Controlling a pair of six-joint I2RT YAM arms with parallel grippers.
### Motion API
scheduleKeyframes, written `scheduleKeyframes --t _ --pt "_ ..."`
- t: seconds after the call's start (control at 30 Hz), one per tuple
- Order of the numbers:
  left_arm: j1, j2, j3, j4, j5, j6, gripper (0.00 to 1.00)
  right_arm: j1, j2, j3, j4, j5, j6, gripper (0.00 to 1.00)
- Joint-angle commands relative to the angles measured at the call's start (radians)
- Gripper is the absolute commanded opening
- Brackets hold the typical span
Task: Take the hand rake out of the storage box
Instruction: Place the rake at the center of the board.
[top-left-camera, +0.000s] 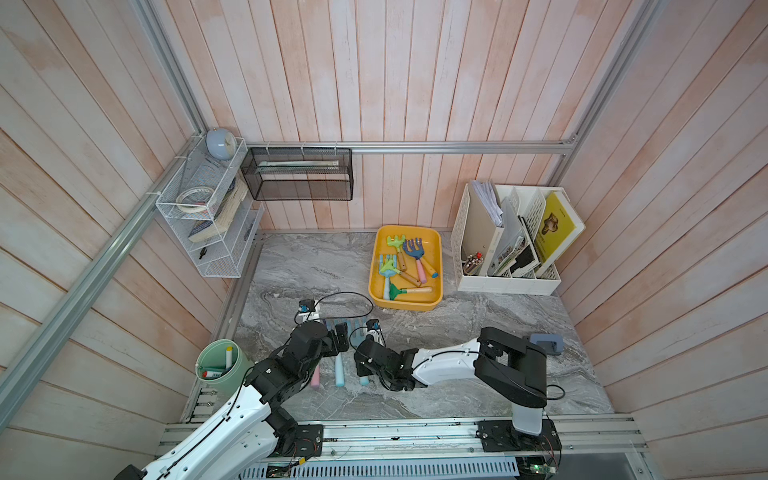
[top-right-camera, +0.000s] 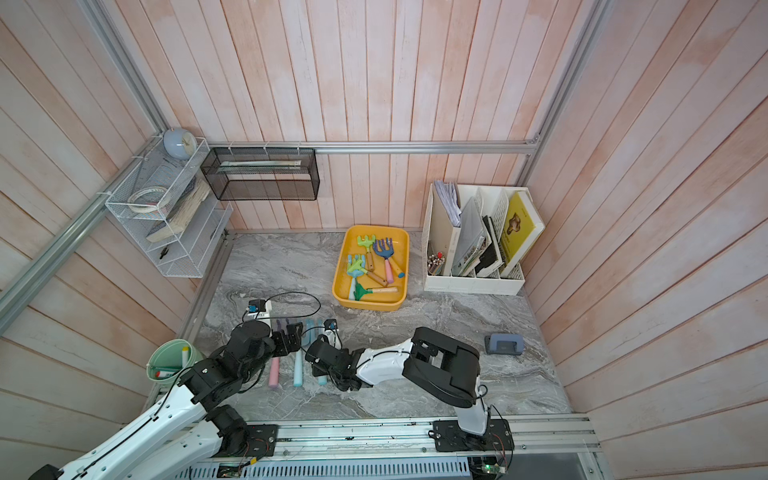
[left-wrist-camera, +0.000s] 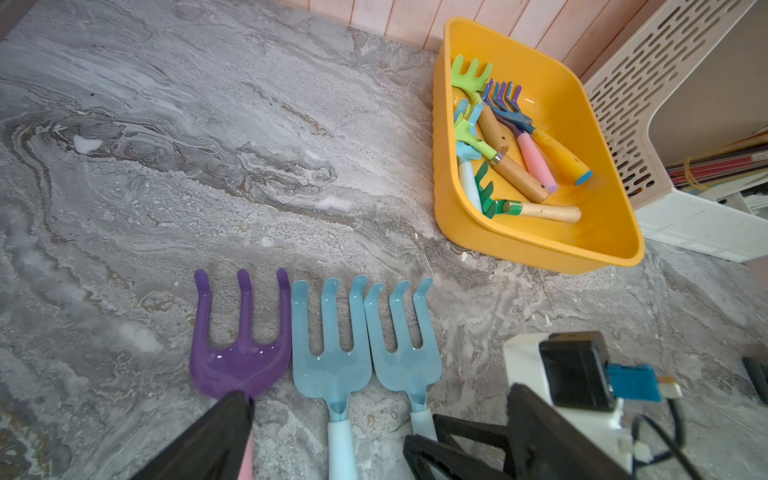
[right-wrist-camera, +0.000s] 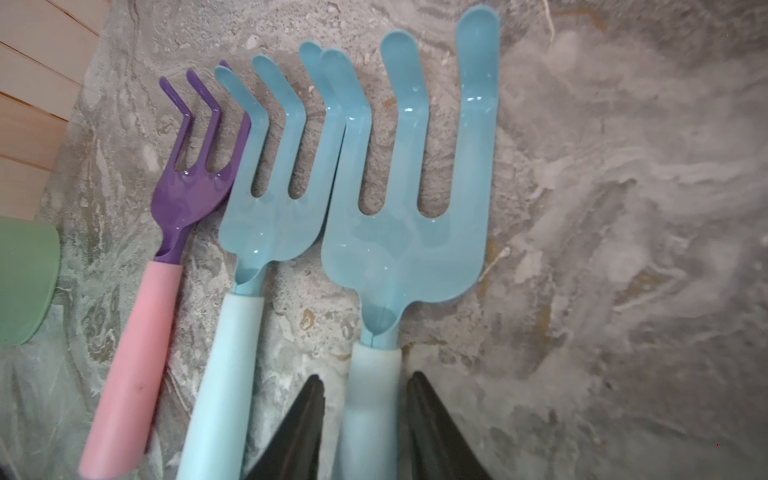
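The hand rake closest to the fingers is a pale-blue one lying flat on the worktop, already outside the storage box; in a top view its long axis runs 6 to 12 o'clock, handle at 6, tines at 12; the right gripper sits over that handle with one finger on each side, parted only a little, and a strip of worktop shows between the handle and one finger, so the fingers look slack around it rather than pinching; the rake ends a row of three, its head touching a second pale-blue rake at its 9 o'clock, which in turn touches a purple rake; the left gripper hovers over this row, fingers spread wide and holding nothing; the box stands at about 1 o'clock from the row, against the back wall, with bare worktop between; more rakes lie crossed inside it, and the easiest to reach seems to be the dark-green rake along the near wall, its wooden handle pointing to 3 o'clock; the right arm looks the nearer to the box; room is tight at the box's 3 o'clock, where a white file organizer stands just beside it, and open at its 9 and 6 o'clock, so a lift straight up over the low wall looks safest.
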Motion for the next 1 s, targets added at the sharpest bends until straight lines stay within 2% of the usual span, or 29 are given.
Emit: scheduleKeyframes --t 0.0,0.17,0.43,0.67,0.83,0.9,0.97 --pt "-0.001 0.004 -0.013 0.009 -0.004 -0.002 1.00 0.008 -0.014 -0.069 -0.036 -0.062 -0.007 0.44" --pt "-0.001 0.012 -0.011 0.007 -0.008 -0.003 1.00 0.009 -0.082 -0.178 0.136 -0.158 -0.007 0.48" --pt "-0.001 0.013 -0.011 0.006 -0.012 -0.005 1.00 0.012 -0.061 -0.190 0.202 -0.218 -0.004 0.49" --pt "-0.001 0.015 -0.011 0.006 -0.010 -0.003 1.00 0.012 -0.085 -0.189 0.163 -0.196 -0.005 0.53" --pt "0.000 0.020 -0.012 0.016 -0.006 0.001 1.00 0.011 -0.157 -0.224 0.152 -0.181 -0.034 0.58" --pt "0.001 0.031 -0.006 0.026 -0.005 -0.006 1.00 0.010 -0.216 -0.228 0.084 -0.130 -0.066 0.63" --pt "0.001 0.055 0.002 0.062 0.041 -0.030 1.00 0.001 -0.312 -0.228 -0.046 -0.012 -0.094 0.72"
